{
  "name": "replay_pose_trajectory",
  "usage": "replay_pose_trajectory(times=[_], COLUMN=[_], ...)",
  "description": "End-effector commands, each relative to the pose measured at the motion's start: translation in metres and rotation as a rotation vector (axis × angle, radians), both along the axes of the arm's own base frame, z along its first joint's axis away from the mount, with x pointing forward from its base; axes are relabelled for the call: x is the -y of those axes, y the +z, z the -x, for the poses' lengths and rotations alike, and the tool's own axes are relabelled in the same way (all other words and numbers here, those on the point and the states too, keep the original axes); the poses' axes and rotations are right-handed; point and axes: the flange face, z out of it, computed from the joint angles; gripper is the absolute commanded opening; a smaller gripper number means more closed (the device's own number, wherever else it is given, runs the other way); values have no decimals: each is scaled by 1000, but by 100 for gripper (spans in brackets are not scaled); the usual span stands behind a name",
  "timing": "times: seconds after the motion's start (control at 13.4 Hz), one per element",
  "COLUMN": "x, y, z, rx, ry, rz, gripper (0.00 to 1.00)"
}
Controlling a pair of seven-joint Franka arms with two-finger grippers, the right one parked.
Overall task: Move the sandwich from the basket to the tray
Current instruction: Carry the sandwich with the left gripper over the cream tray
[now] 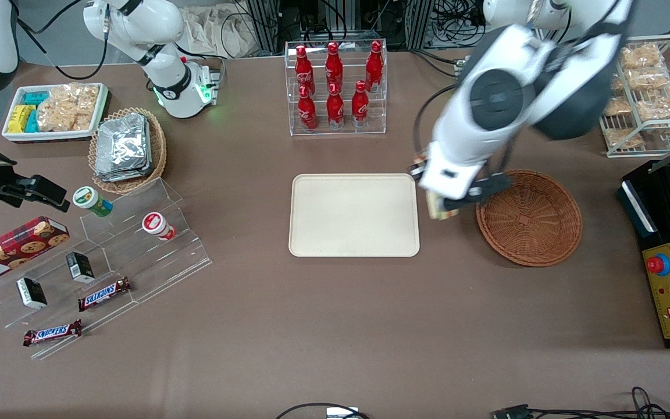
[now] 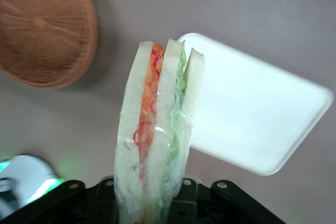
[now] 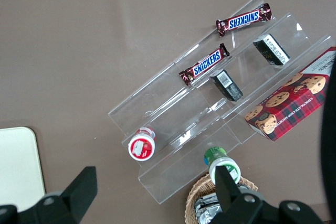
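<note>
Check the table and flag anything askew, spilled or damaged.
Nothing stands out. The gripper holds the wrapped sandwich in the air between the empty basket and the bare tray; no spill or damage shows.

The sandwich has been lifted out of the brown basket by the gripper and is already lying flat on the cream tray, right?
Not quite. The sandwich is out of the basket, but it is not lying on the tray. The gripper is shut on it and holds it in the air between basket and tray. The left wrist view shows it clamped upright, with the tray bare underneath.
</note>
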Motion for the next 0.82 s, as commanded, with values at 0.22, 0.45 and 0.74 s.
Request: replay_pose_trajectory(times=[0.22, 0.45, 0.74], x=[94, 81, 62], y=[-176, -247, -261], z=[31, 47, 40], rx=[49, 99, 85], ry=[-177, -301, -349], rz=[-89, -51, -48], gripper=[24, 23, 21])
